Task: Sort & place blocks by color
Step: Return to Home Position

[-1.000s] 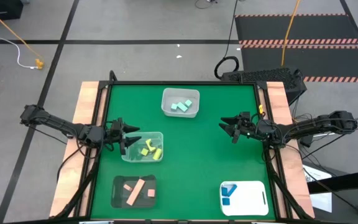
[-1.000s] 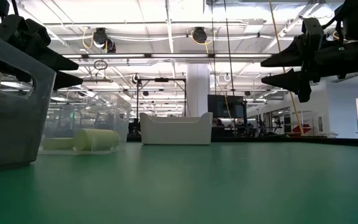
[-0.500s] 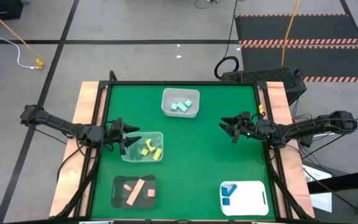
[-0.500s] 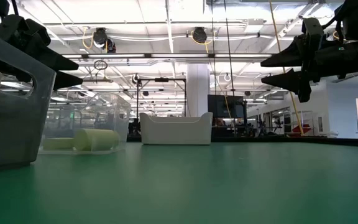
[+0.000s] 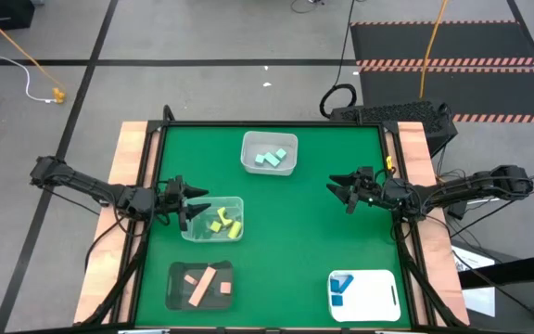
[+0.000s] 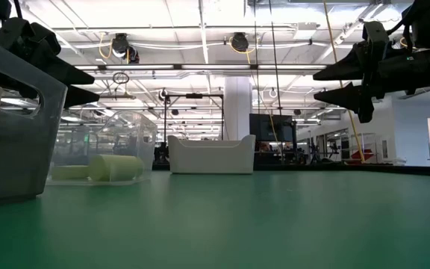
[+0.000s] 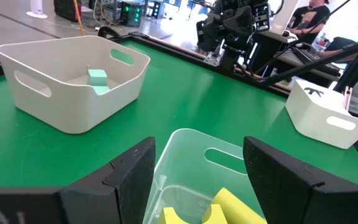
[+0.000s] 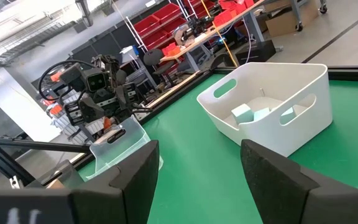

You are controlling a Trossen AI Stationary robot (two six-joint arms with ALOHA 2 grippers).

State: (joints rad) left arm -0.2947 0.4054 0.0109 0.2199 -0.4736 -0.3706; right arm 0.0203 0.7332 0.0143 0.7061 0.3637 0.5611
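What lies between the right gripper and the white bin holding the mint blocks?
Nothing: in the high view only bare green table separates the right gripper from the white bin of mint blocks.

Both arms black: left arm (image 5: 82, 186), right arm (image 5: 466, 188), thin jointed links, bulkier at joints. Dark cables (image 5: 103, 243) hang off them. left gripper (image 5: 196, 206), right gripper (image 5: 339, 193): matte black fingers (image 7: 129, 177), broad, angular, tapering to points.
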